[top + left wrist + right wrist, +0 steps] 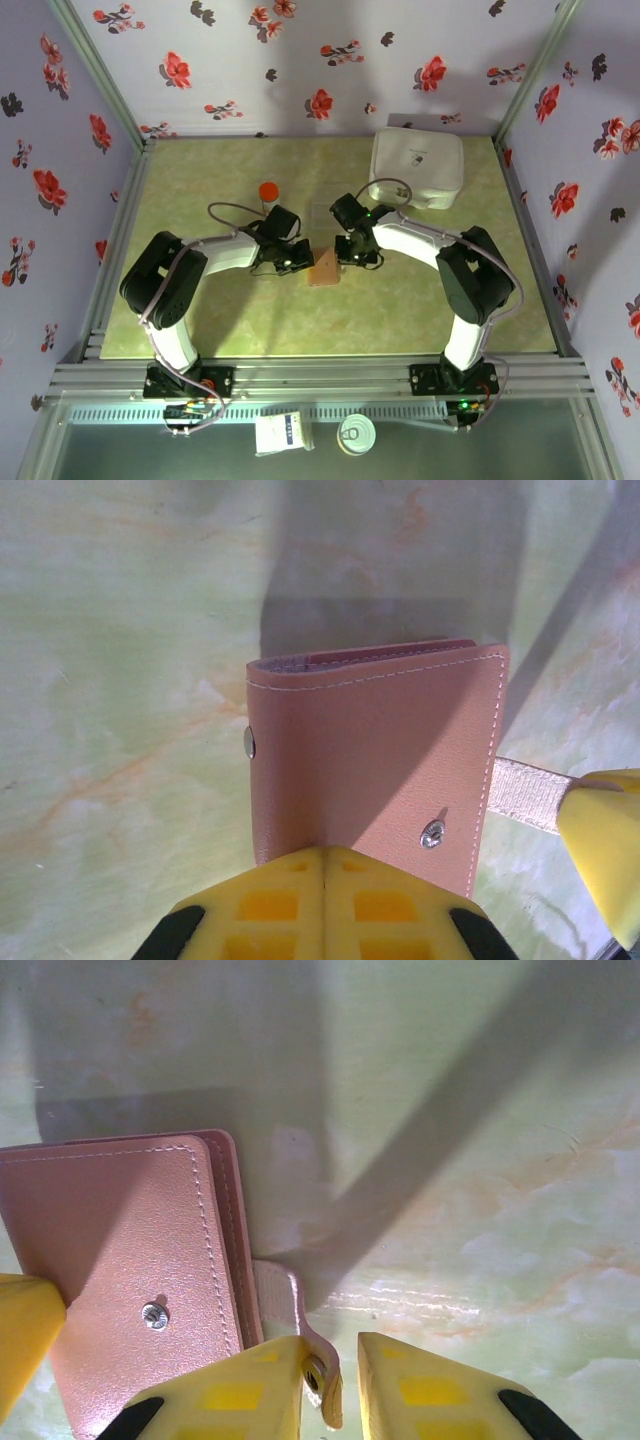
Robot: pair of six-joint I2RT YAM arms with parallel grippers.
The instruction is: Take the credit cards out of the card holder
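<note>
The pink card holder [325,268] lies folded shut on the green table between my two grippers; it is also seen close up [375,750] [130,1250]. The credit cards are hidden inside it. My left gripper [325,858] [300,262] is shut, fingertips together and resting on the holder's near edge. The holder's snap strap [290,1305] [525,790] sticks out sideways. My right gripper [335,1365] [350,255] stands open around the strap's end, which lies against one finger with a gap to the other.
A large white rounded box [417,168] stands at the back right. A small orange-capped object [268,191] stands behind the left arm. Floral walls close in the table on three sides. A round tin [358,434] lies below the front rail.
</note>
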